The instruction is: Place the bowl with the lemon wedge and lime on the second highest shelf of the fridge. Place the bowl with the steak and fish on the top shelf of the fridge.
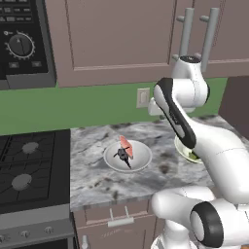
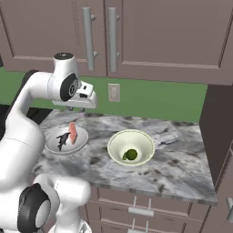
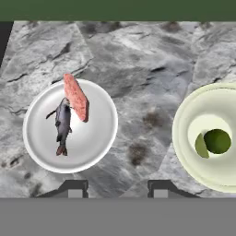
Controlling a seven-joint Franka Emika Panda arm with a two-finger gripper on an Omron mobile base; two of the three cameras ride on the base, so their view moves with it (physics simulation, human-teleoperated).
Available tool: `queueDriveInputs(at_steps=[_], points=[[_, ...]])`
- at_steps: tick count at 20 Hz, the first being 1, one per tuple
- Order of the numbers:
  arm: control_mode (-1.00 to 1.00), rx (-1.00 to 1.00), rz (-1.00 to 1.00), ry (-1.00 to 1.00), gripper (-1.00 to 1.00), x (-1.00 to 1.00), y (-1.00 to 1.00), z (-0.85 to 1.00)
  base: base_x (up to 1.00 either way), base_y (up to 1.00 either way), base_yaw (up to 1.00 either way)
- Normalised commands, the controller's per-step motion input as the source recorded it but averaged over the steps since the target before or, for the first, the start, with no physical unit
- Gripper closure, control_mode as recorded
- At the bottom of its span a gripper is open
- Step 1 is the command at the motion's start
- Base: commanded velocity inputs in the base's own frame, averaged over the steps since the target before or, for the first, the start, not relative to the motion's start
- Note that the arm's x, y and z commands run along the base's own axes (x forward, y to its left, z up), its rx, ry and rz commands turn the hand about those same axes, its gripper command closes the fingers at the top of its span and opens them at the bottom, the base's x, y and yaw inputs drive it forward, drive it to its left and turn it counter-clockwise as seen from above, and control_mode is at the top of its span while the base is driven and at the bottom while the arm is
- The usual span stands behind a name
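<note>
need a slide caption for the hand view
White bowl with pinkish-red steak and dark fish beside cream bowl holding green lime.

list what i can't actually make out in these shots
- Pale green bowl, left base view: mostly hidden behind the arm, its contents mostly unseen.
- Lemon wedge, hand view: just a pale sliver beside the lime; its shape is unclear.
- Pale green bowl, hand view: right side cut off by the frame edge.
- Gripper, hand view: just the fingertips show, apart with nothing between them.
</note>
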Motion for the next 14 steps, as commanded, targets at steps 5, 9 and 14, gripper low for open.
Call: queueDriveInputs(at_steps=[5, 9, 14], points=[[-1.0, 0.1, -0.19, 0.0, -1.0, -0.47, -0.61, -0.08, 0.0, 0.0, 0.0], [-1.0, 0.2, -0.45, 0.05, -1.0, -0.55, -1.0, -0.23, 0.0, 0.0, 0.0], [-1.0, 0.17, -0.54, 0.14, -1.0, -0.17, -1.0, -0.47, 0.0, 0.0, 0.0]])
